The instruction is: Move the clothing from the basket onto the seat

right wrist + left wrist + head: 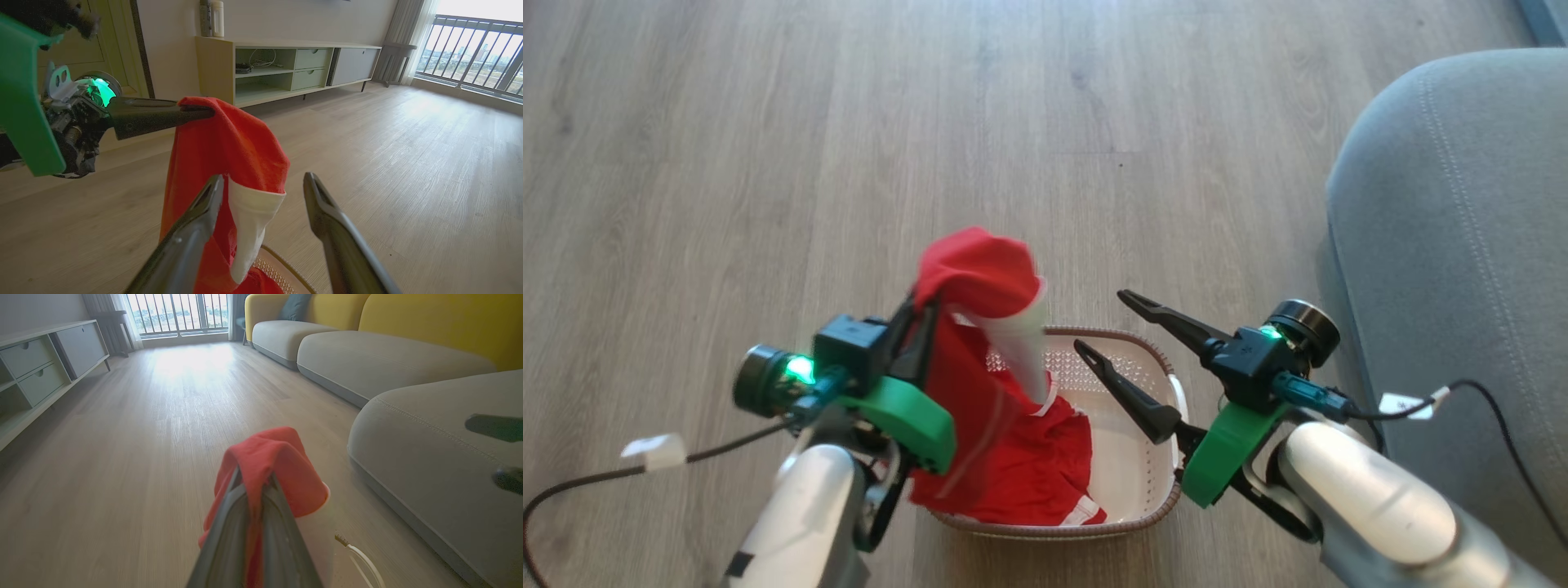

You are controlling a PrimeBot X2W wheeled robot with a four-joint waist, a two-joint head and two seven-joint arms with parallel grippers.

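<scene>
The clothing (977, 276) hangs pinched in the closed left hand (920, 314); the right hand (1101, 319) gapes wide, empty.

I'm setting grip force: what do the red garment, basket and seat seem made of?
Red garment: soft matte fabric, probably a knit; it hangs in limp folds. Basket: likely cream plastic, smooth, with perforated walls and a brown braided rim. Seat: grey woven upholstery, matte, with pale double stitching.

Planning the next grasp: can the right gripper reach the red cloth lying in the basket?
Probably yes: the right gripper is open above the basket, its way to the cloth looks free; the held garment hangs further left.
</scene>
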